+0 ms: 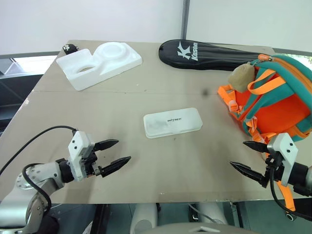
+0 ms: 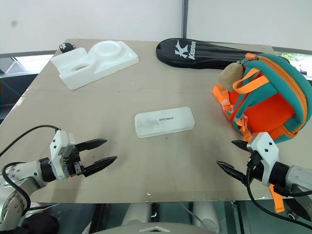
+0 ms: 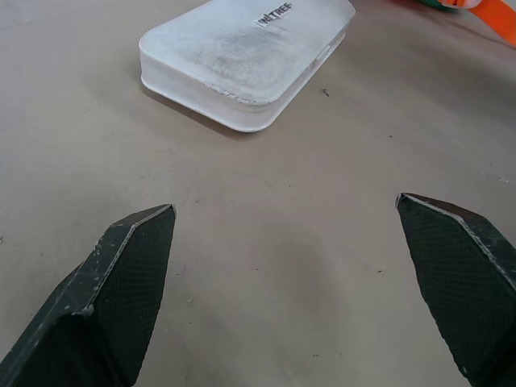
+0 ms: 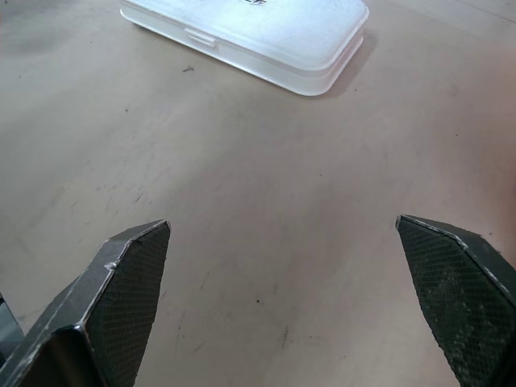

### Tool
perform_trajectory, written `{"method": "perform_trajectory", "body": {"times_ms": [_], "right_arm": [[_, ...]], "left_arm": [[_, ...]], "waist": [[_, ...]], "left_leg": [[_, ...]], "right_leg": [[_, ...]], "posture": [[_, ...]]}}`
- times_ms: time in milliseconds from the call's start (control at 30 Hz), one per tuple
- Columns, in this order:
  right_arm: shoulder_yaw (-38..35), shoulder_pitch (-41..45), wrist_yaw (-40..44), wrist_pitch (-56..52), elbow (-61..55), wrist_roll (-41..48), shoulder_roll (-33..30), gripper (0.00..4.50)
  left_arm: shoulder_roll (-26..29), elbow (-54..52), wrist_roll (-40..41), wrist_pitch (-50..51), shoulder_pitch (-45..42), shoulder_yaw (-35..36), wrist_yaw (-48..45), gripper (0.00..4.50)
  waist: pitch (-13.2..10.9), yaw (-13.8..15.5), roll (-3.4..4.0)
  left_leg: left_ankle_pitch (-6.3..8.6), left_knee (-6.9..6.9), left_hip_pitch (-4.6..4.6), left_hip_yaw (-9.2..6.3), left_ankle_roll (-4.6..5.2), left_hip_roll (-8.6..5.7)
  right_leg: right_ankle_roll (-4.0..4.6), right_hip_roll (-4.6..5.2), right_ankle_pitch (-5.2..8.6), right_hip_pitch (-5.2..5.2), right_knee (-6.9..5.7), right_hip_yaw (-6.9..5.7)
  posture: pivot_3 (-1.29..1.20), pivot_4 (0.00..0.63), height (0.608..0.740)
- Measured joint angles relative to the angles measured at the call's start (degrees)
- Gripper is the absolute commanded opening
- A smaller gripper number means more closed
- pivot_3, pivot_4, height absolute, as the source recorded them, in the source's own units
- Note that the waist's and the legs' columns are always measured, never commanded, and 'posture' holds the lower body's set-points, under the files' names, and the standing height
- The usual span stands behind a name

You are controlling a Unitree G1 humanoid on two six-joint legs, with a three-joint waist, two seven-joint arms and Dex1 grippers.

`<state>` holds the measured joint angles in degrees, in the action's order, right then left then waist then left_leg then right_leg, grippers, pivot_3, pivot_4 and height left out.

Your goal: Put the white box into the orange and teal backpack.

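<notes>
The white box (image 1: 172, 122) lies flat in the middle of the table, dark lettering on its lid; it also shows as the white box (image 3: 246, 60) and the white box (image 4: 258, 36) in the wrist views. The orange and teal backpack (image 1: 275, 100) stands at the right of the table, a beige plush charm (image 1: 241, 76) hanging at its top. My left gripper (image 1: 116, 153) hovers open near the front left edge, pointing toward the box from a short distance away. My right gripper (image 1: 246, 157) is open at the front right, just in front of the backpack. Both hold nothing.
A white styrofoam block (image 1: 99, 62) with round hollows sits at the back left. A long black racket bag (image 1: 209, 54) lies along the back edge. The brown table (image 1: 97, 107) has bare surface around the box, and its front edge runs just under both grippers.
</notes>
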<state>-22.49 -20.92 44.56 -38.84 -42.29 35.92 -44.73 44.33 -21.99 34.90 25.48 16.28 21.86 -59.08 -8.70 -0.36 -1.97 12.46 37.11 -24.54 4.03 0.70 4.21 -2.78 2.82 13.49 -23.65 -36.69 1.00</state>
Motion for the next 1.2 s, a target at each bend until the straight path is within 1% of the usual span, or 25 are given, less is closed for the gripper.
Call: {"method": "perform_trajectory", "body": {"times_ms": [67, 100, 133, 167, 200, 233, 267, 300, 367, 400, 433, 467, 500, 533, 567, 700, 767, 900, 967, 1033, 1133, 1200], "right_arm": [[0.39, 0.48, -0.67, -0.12, 0.01, -0.14, 0.42, 4.44], [2.76, 3.91, -3.95, -0.49, 0.06, -1.58, 2.71, 4.44], [6.31, 8.55, -7.85, -0.55, 0.1, -3.11, 6.7, 4.44], [9.4, 11.34, -10.45, -0.73, 0.04, -3.93, 8.66, 4.44], [12.01, 14.89, -13.49, -2.36, 0.46, -3.88, 11.45, 4.06], [13.23, 17.65, -15.55, -3.7, 1.0, -3.68, 13.49, 3.9], [13.88, 19.62, -17.26, -5.02, 1.73, -3.46, 14.68, 3.57], [14.32, 21.48, -19.08, -6.16, 3.05, -3.56, 15.59, 2.94], [15.19, 23.98, -21.25, -7.19, 5.45, -4.42, 16.67, 2.21], [16.26, 26.28, -22.85, -7.39, 7.83, -5.82, 17.84, 1.8], [17.67, 28.9, -24.72, -7.43, 10.23, -7.47, 19.06, 1.16], [19.05, 31.05, -26.47, -7.43, 12.1, -8.96, 20.15, 0.66], [19.71, 31.73, -27.32, -7.38, 12.69, -9.84, 20.6, 0.25], [20.74, 32.8, -28.61, -7.04, 14.26, -11.48, 21.24, 0.0], [22.76, 34.8, -30.39, -5.93, 17.83, -14.68, 22.12, 0.0], [27.78, 38.43, -35.05, -2.92, 28.58, -22.39, 25.66, 0.0], [30.24, 39.59, -35.29, -0.37, 33.64, -25.39, 27.0, 0.0], [33.03, 42.27, -32.93, 3.46, 38.54, -28.01, 28.6, 0.0], [33.39, 42.24, -30.14, 4.17, 38.6, -27.53, 28.93, 0.0], [33.4, 41.21, -27.02, 4.21, 37.26, -26.53, 28.3, 0.0], [33.95, 37.38, -22.42, 4.32, 32.49, -26.26, 25.09, 0.0], [33.77, 35.08, -20.68, 3.91, 29.78, -25.72, 24.07, 0.0]], "left_arm": [[-0.14, -0.06, 0.04, 0.11, -0.02, 0.06, 0.45, 4.5], [-1.43, -0.2, 0.12, 0.71, -0.48, 0.36, 2.66, 4.5], [-4.08, -0.45, 0.22, 1.45, -2.39, 0.05, 5.74, 4.5], [-5.69, -1.2, 0.46, 1.95, -3.51, -0.25, 8.01, 4.5], [-7.35, -2.44, 1.58, 3.67, -4.26, -0.09, 11.31, 4.5], [-8.55, -3.06, 2.49, 5.06, -5.05, -0.08, 13.66, 4.5], [-9.31, -3.74, 3.14, 6.59, -5.5, -0.01, 16.02, 4.5], [-10.24, -4.07, 3.73, 8.32, -6.08, 0.17, 18.88, 4.1], [-13.05, -4.13, 4.73, 10.86, -7.22, 0.69, 24.04, 3.73], [-15.51, -4.24, 5.35, 12.29, -8.54, 0.71, 27.69, 3.34], [-17.77, -4.48, 5.72, 13.93, -9.84, 0.25, 31.5, 2.69], [-18.97, -4.83, 5.61, 15.5, -10.84, -0.73, 35.02, 2.2], [-19.08, -5.02, 5.25, 16.11, -11.08, -1.25, 36.65, 1.75], [-19.36, -5.16, 4.08, 16.93, -11.5, -1.86, 39.2, 1.28], [-20.3, -4.97, 1.8, 17.41, -12.74, -2.83, 42.34, 1.28], [-21.89, -3.76, -4.06, 17.57, -16.89, -8.91, 47.65, 1.28], [-22.6, -1.84, -6.22, 17.6, -19.51, -10.96, 49.11, 1.28], [-22.08, 0.98, -9.49, 18.07, -23.01, -15.91, 48.64, 1.28], [-21.68, 1.35, -10.6, 17.89, -23.46, -17.27, 47.71, 1.28], [-19.98, 1.63, -12.03, 17.23, -23.81, -18.19, 46.16, 1.28], [-18.16, 2.84, -14.71, 14.8, -24.2, -19.51, 43.92, 1.28], [-17.06, 3.3, -15.84, 13.71, -24.29, -20.16, 42.56, 1.28]], "waist": [[0.0, 0.0, 0.0], [0.07, -0.24, -0.11], [0.07, -0.43, -0.11], [0.07, -0.49, -0.12], [0.1, -0.51, -0.17], [0.11, -0.42, -0.16], [0.12, -0.31, -0.16], [0.14, -0.01, -0.19], [0.14, 0.2, -0.18], [0.14, 0.19, -0.19], [0.14, 0.14, -0.2], [0.15, 0.14, -0.21], [0.16, 0.14, -0.22], [0.17, 0.14, -0.22], [0.17, 0.09, -0.21], [0.19, 0.15, -0.22], [0.19, 0.0, -0.21], [0.19, -0.36, -0.21], [0.19, -0.42, -0.21], [0.18, -0.36, -0.2], [0.18, -0.09, -0.2], [0.18, -0.17, -0.2]], "left_leg": [[0.0, 0.0, 0.0, 0.0, 0.0, 0.0], [0.0, -0.02, 0.07, 0.01, 0.0, 0.02], [0.0, 0.06, 0.08, 0.0, 0.0, 0.06], [0.0, 0.06, 0.06, -0.01, 0.0, 0.06], [0.0, 0.05, 0.08, -0.01, 0.0, 0.06], [0.0, 0.06, 0.07, 0.0, 0.0, 0.04], [-0.01, 0.05, 0.05, 0.0, 0.0, 0.02], [-0.01, 0.05, -0.02, -0.04, 0.0, -0.01], [0.0, 0.05, -0.07, -0.01, 0.01, -0.03], [-0.01, 0.07, -0.08, 0.0, 0.01, -0.04], [-0.01, 0.1, -0.1, -0.02, 0.01, -0.04], [-0.01, 0.11, -0.09, -0.05, 0.02, -0.04], [-0.01, 0.1, -0.08, -0.09, 0.01, -0.03], [-0.01, 0.09, -0.06, -0.1, 0.01, -0.03], [-0.01, 0.08, -0.03, -0.1, 0.01, -0.03], [-0.03, 0.14, -0.05, -0.09, 0.01, -0.04], [-0.02, 0.13, -0.07, -0.06, 0.01, -0.04], [-0.02, 0.09, -0.08, -0.07, 0.01, -0.03], [-0.02, 0.04, -0.06, -0.07, 0.01, -0.02], [-0.02, 0.0, -0.06, -0.11, 0.01, -0.02], [-0.02, 0.01, -0.08, -0.09, 0.0, -0.03], [-0.02, 0.02, -0.07, -0.08, 0.0, -0.03]], "right_leg": [[0.0, 0.0, 0.0, 0.0, 0.0, 0.0], [-0.01, -0.02, 0.0, 0.0, 0.01, 0.01], [-0.02, -0.04, 0.0, 0.0, -0.03, 0.0], [-0.03, -0.04, -0.01, 0.0, -0.05, 0.0], [-0.02, -0.05, -0.02, 0.01, -0.08, 0.0], [0.0, -0.04, -0.02, 0.02, -0.11, 0.01], [0.01, -0.04, -0.02, 0.01, -0.11, 0.02], [0.01, -0.04, -0.01, 0.01, -0.09, 0.01], [-0.01, -0.03, -0.02, 0.01, -0.06, 0.04], [-0.02, -0.03, -0.02, 0.0, -0.05, 0.05], [-0.04, -0.05, -0.04, 0.0, -0.06, 0.04], [-0.07, -0.08, -0.06, 0.0, -0.1, 0.03], [-0.09, -0.11, -0.07, 0.01, -0.12, 0.02], [-0.1, -0.14, -0.08, 0.01, -0.14, 0.01], [-0.1, -0.15, -0.08, 0.01, -0.15, 0.01], [-0.06, -0.16, -0.07, 0.04, -0.18, 0.03], [-0.23, -0.16, -0.17, 0.02, -0.14, 0.06], [-0.25, -0.17, -0.18, 0.01, -0.14, 0.05], [-0.24, -0.17, -0.18, 0.0, -0.14, 0.05], [-0.24, -0.17, -0.17, 0.0, -0.15, -0.01], [-0.24, -0.14, -0.17, 0.01, -0.12, -0.01], [-0.23, -0.14, -0.17, 0.01, -0.11, 0.0]], "posture": [[0.0, 0.15, 0.74], [0.0, 0.15, 0.74], [0.0, 0.15, 0.74], [0.0, 0.15, 0.74], [0.0, 0.15, 0.74], [0.0, 0.15, 0.74], [0.0, 0.15, 0.74], [0.0, 0.15, 0.74], [0.0, 0.15, 0.74], [0.0, 0.15, 0.74], [0.0, 0.15, 0.74], [0.0, 0.15, 0.74], [0.0, 0.15, 0.74], [0.0, 0.15, 0.74], [0.0, 0.15, 0.74], [0.0, 0.15, 0.74], [0.0, 0.15, 0.74], [0.0, 0.15, 0.74], [0.0, 0.15, 0.74], [0.0, 0.15, 0.74], [0.0, 0.15, 0.74], [0.0, 0.15, 0.74]]}}
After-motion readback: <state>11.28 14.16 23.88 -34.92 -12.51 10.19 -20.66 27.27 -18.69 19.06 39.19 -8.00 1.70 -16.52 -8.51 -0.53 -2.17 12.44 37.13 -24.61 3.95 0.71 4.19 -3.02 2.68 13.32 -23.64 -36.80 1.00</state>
